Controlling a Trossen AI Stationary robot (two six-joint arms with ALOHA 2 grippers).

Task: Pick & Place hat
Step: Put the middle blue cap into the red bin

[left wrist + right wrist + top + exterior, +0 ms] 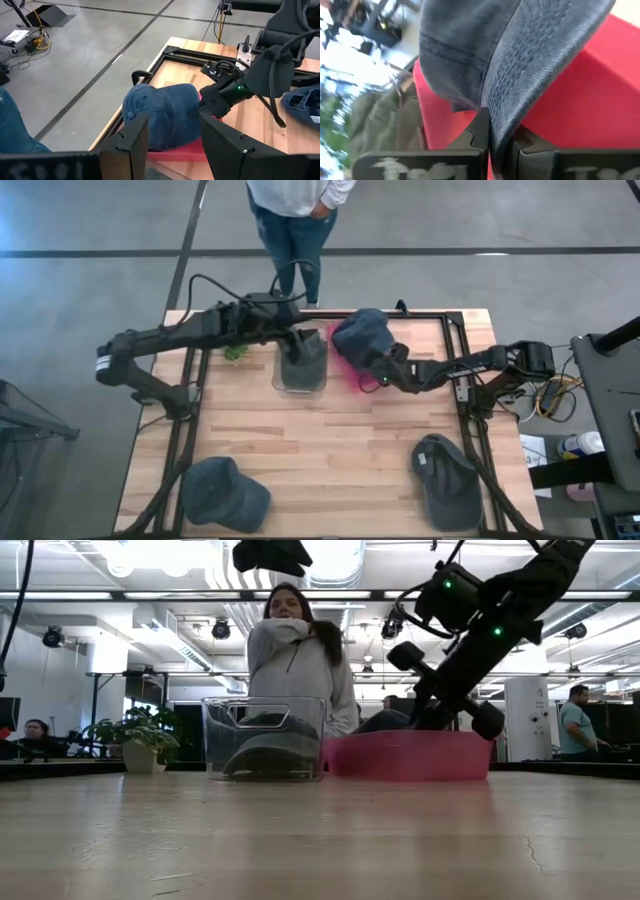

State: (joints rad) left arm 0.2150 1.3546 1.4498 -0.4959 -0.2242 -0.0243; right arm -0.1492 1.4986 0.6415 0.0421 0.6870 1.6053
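Observation:
A blue denim hat (pixel 360 335) sits at the pink tub (pixel 350 370) by the table's far edge; the left wrist view shows its crown (pixel 160 112) over the tub (pixel 175 150). My right gripper (pixel 378 372) comes from the right and is shut on its brim. My left gripper (pixel 300 342) hangs open above a clear bin (pixel 300 365), which holds a dark hat (pixel 268 752). In the low view the clear bin (pixel 265 738) stands beside the pink tub (pixel 410 755). My right gripper (pixel 501 134) pinches the hat's brim (pixel 507 95) between its two fingers, at the brim's edge. The fingers come slanting from the table's right side. The crown (pixel 455 50) lies ahead of the fingers, over the tub's red wall (pixel 580 90).
Two more dark hats lie near the table's near edge, one at the left (pixel 225 492) and one at the right (pixel 445 480). A person (pixel 295 210) stands just beyond the far edge. A small plant (pixel 233 353) sits left of the clear bin.

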